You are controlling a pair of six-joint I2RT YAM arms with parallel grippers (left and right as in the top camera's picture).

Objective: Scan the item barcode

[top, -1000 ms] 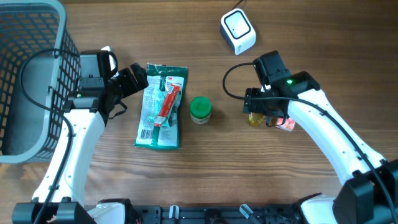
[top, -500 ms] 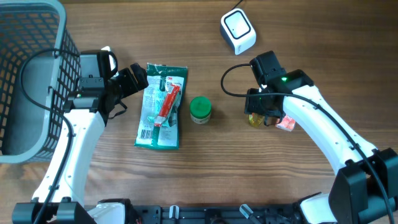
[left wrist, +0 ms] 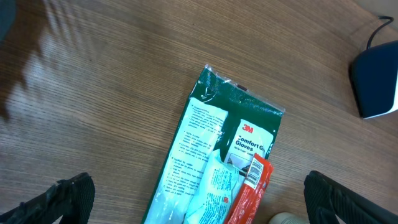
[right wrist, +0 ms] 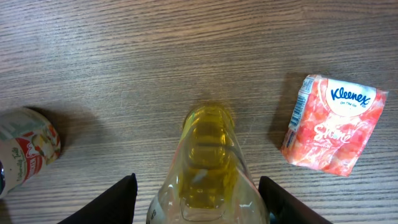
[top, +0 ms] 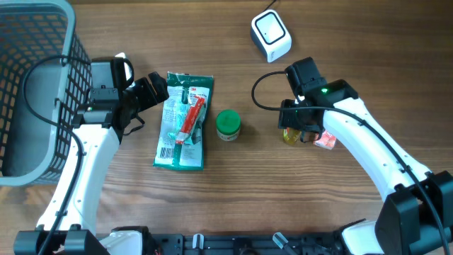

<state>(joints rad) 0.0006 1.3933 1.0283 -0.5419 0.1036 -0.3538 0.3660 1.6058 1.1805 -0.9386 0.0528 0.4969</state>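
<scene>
Right now the right gripper (right wrist: 198,202) has its jaws partly open around a clear plastic bottle of yellow liquid (right wrist: 208,155). The bottle is just beside a pink Kleenex tissue pack (right wrist: 333,124) lying on the wooden worktop (top: 233,191). A white box-shaped scanner (top: 271,35) sits well apart, near the far edge. The left gripper (top: 157,86) hangs with jaws wide apart and empty beside a flat green glove packet (top: 182,120). A small green-lidded jar (top: 228,125) stands between packet and bottle.
</scene>
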